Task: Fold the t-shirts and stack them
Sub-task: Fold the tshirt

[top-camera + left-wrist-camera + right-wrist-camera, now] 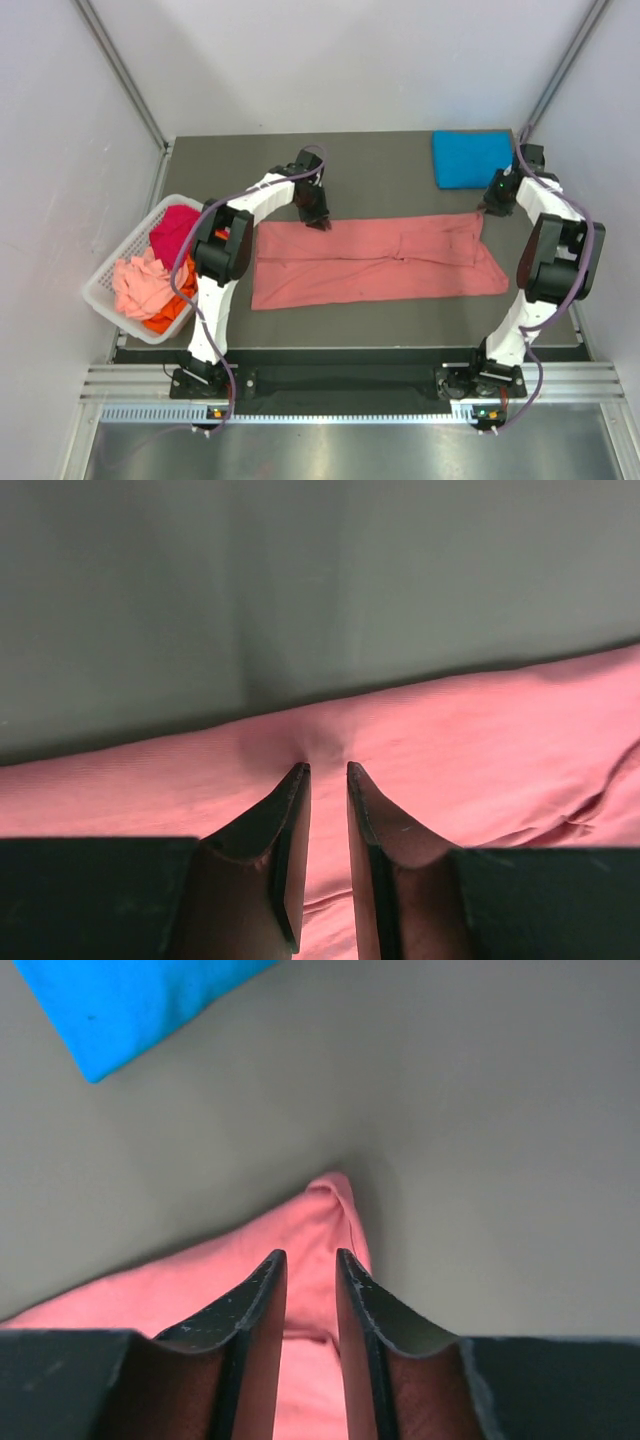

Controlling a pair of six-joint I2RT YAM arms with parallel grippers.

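The dark grey table (400, 160) fills the middle of the overhead view, closed in by pale walls (350, 60) at the back and on both sides, with the arms' bases along its near edge. Bare table lies open behind the spread shirt and in a narrower strip in front of it. The salmon-pink t-shirt (380, 262) is the largest thing on it, folded into a long band whose long axis runs left to right, parallel to the near edge. Its right end flares wider and reaches close to the table's right edge, though which end holds the collar is hard to tell. A white slatted basket (100, 290) sits over the left edge, holding a magenta shirt (172, 228), a pale pink shirt (140, 285) and an orange shirt (170, 318), all crumpled. A folded bright blue t-shirt (472, 158) lies flat in the far right corner, apart from the salmon one. The left gripper (318, 222) hangs at the band's far edge near its left end, jaws narrowly parted, the cloth puckered at their tips. The right gripper (484, 208) stands over the far right corner, jaws likewise slightly spread, nothing pinched.
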